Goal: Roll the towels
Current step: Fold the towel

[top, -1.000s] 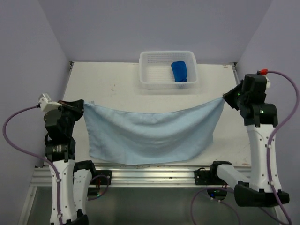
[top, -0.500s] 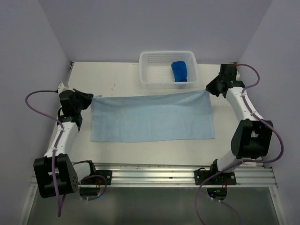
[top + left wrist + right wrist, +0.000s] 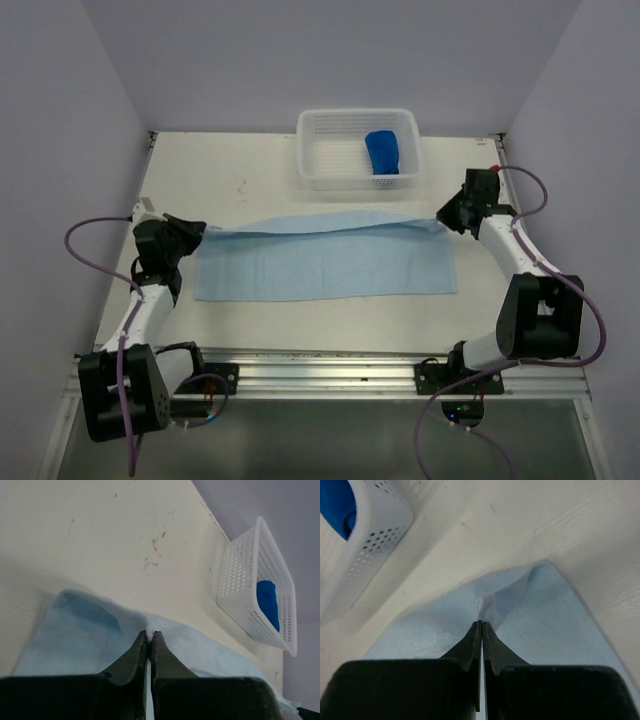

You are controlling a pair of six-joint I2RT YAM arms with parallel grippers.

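Cream flat counter [image 3: 250,190]: carries everything | large pale sky-blue terry towel [image 3: 330,268]: spread in front of the white perforated plastic basket [image 3: 318,172], basket-side edge lifted, not yet rolled | basket: holds the small dark royal-blue terry towel [image 3: 383,152], bundled, seemingly finished | left gripper [image 3: 149,636], right gripper [image 3: 481,626]: jaws pinched shut on the pale towel's basket-side corners.

Bare table [image 3: 230,180] left of white basket [image 3: 357,180], and a narrow gap between basket and pale blue towel [image 3: 330,265]: passable. Basket at far edge, dark blue towel [image 3: 383,152] in its right half. Pale blue towel across mid-table, far edge raised between left gripper [image 3: 203,232] and right gripper [image 3: 441,214], both pinched on corners. Walls close beside both arms. Thin bare strip along near edge.
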